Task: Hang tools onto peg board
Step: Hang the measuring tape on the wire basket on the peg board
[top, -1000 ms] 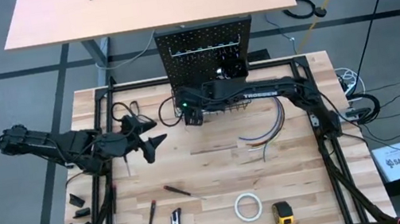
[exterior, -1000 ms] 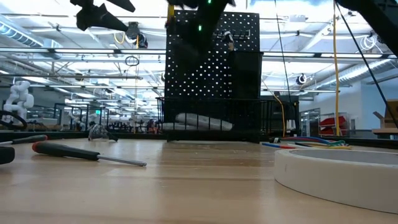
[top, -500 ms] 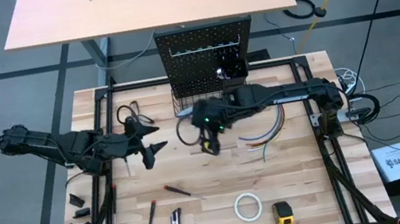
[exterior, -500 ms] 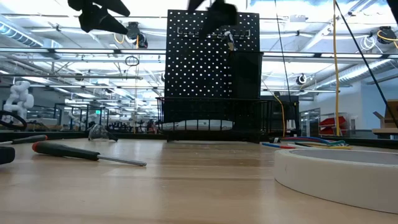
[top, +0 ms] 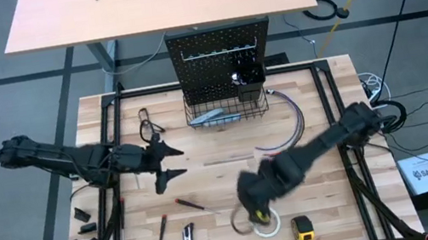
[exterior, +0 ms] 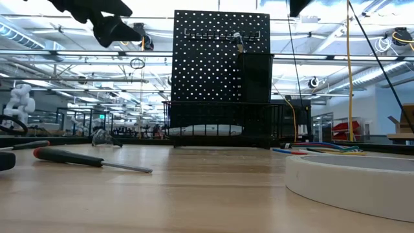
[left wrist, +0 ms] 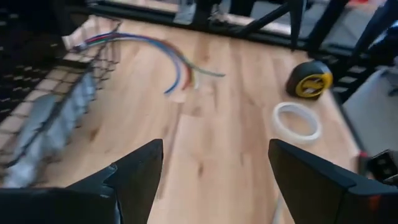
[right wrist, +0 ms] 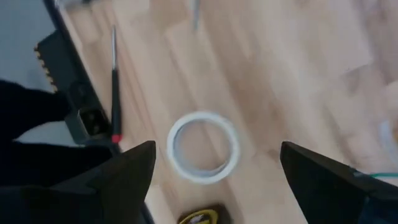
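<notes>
Right gripper [top: 255, 213] open, empty, above tape roll [top: 265, 221]; off-centre descent could knock it; left gripper [top: 171, 163] open, idle

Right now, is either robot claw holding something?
No. The right claw is open and empty above the white tape roll. The left claw is open and empty too, up over the wooden table.

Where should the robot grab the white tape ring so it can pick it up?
The white tape roll lies flat on the table with its hole facing up. Probably best to come straight down from above, one finger in the hole and one outside, pinching the rim. The right gripper is open and above it.
</notes>
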You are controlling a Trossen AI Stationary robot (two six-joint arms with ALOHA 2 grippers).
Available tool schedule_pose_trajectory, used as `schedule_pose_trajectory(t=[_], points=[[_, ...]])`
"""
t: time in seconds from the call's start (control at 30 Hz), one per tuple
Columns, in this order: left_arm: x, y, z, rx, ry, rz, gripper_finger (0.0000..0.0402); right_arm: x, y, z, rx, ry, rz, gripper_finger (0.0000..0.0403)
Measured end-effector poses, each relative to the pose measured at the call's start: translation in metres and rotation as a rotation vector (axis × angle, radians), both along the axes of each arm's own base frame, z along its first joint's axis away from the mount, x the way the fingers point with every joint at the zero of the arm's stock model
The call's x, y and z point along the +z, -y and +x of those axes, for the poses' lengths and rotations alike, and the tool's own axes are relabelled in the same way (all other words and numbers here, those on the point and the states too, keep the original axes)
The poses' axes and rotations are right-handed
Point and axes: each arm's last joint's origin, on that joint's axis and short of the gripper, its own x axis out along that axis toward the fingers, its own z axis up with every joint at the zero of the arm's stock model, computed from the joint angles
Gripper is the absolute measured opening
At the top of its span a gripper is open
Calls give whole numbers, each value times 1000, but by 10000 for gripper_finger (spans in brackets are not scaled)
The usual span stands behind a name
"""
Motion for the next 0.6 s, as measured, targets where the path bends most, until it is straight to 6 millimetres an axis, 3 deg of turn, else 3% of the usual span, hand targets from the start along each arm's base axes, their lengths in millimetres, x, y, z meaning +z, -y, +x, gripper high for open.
schedule_pose_trajectory(t=[0.17,0.37,0.6], points=[[-1,1,4,-54,29,-45,292,-34,-35,-14,-78,-15,40,339],[2,4,6,-124,60,-119,292,-74,-56,-27,-195,-44,107,339],[2,7,6,-142,45,-175,292,-82,-61,-42,-441,-138,104,339]])
